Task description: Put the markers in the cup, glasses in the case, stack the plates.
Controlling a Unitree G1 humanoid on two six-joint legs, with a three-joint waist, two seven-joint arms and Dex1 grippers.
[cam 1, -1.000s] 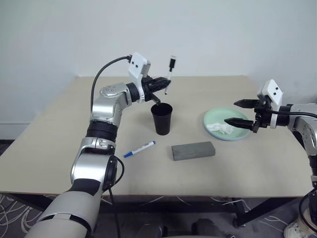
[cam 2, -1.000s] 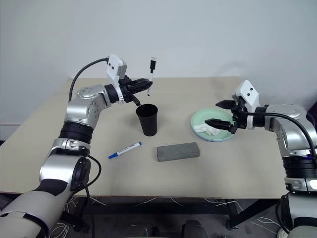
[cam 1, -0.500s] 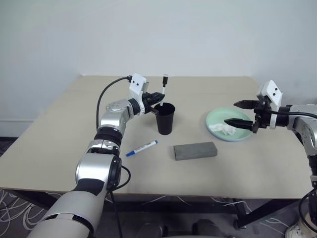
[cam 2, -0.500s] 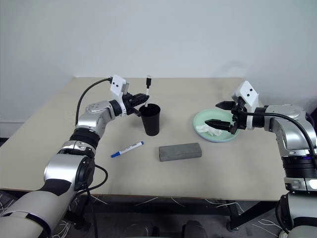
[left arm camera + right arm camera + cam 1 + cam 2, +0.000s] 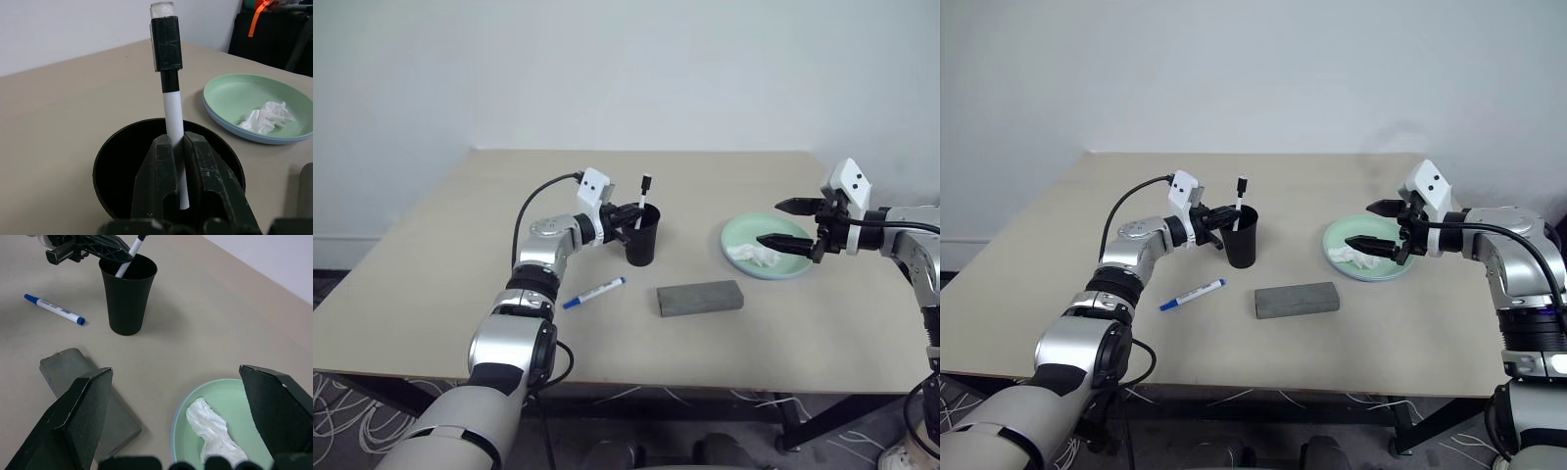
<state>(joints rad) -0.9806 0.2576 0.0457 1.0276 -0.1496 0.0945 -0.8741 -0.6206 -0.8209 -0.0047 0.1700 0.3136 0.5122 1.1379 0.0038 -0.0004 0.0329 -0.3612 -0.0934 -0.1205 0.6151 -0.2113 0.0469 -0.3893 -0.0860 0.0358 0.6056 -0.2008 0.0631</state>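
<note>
Left gripper [image 5: 628, 216] is clamping the slim white black-capped marker [image 5: 643, 200], its lower end inside the tall matte black plastic cup [image 5: 641, 236] at table centre. Release comes next, I judge. Blue-capped white marker [image 5: 594, 293] is lying at the cup's seven o'clock. Right gripper [image 5: 785, 223] is hovering wide open.

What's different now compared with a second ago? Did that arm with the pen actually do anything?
Yes. The left end effector, shut on the black-capped marker, came down from above the cup, and the marker's lower end now sits inside the cup. It has not let go. The right end effector stayed open over the green plate; the blue-capped marker, grey case and tissue did not move.
</note>
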